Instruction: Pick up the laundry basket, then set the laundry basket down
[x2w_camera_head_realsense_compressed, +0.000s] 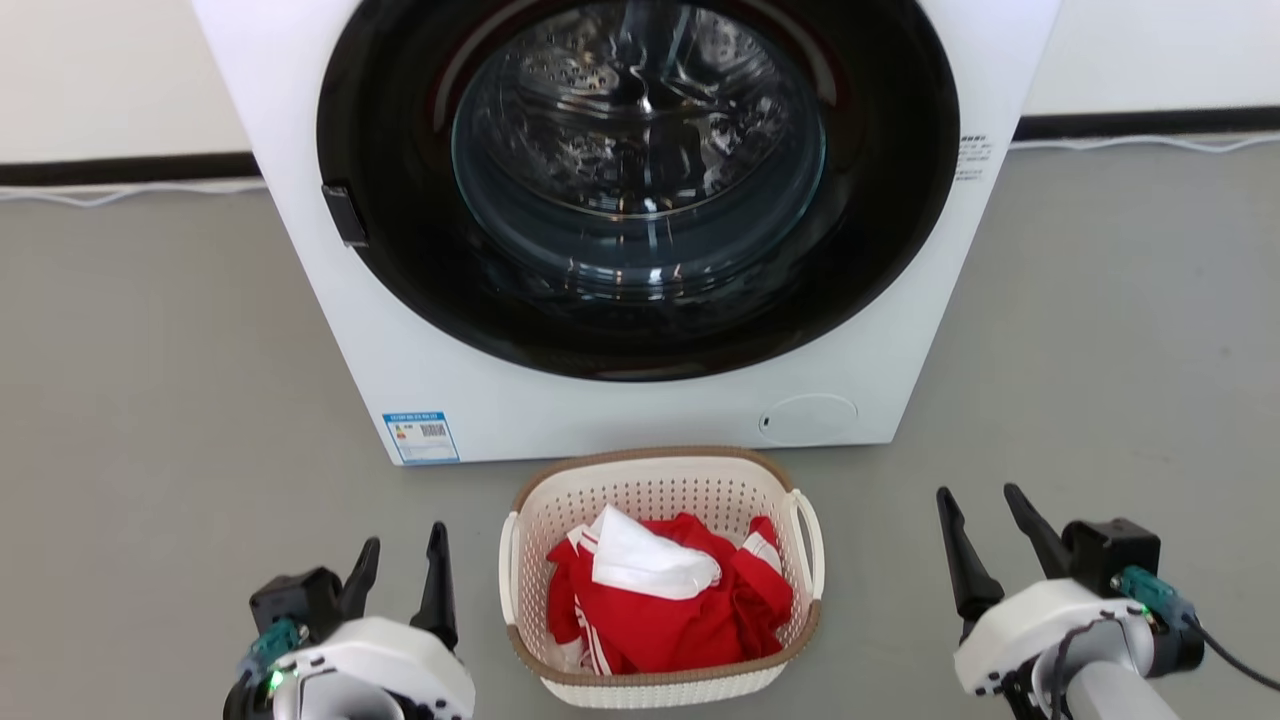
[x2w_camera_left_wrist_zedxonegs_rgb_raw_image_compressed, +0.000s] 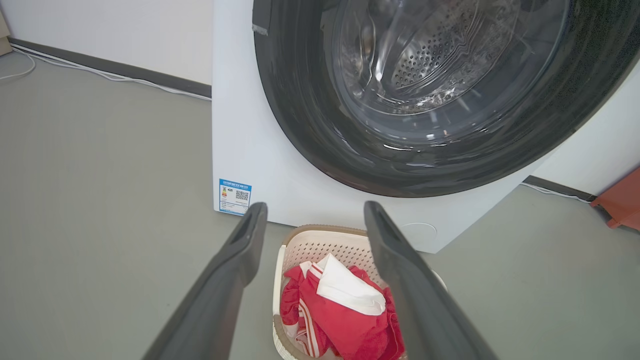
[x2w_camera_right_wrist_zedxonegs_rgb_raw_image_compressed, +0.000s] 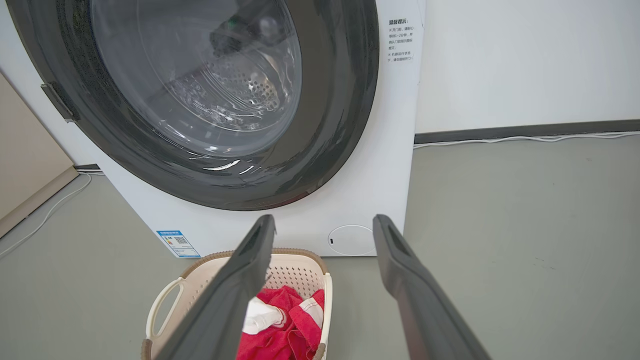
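Grey floor (x2w_camera_head_realsense_compressed: 150, 400) bears the cream perforated laundry basket (x2w_camera_head_realsense_compressed: 650, 490), brown-rimmed; left tool (x2w_camera_head_realsense_compressed: 405, 533) and right tool (x2w_camera_head_realsense_compressed: 976, 489) gape wide

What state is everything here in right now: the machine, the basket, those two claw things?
Washing machine: door shut.
Laundry basket: upright on the floor, not held.
Clothes: red and white, crumpled inside the basket.
Left pincer: open, empty, beside the basket.
Right pincer: open, empty, beside the basket.
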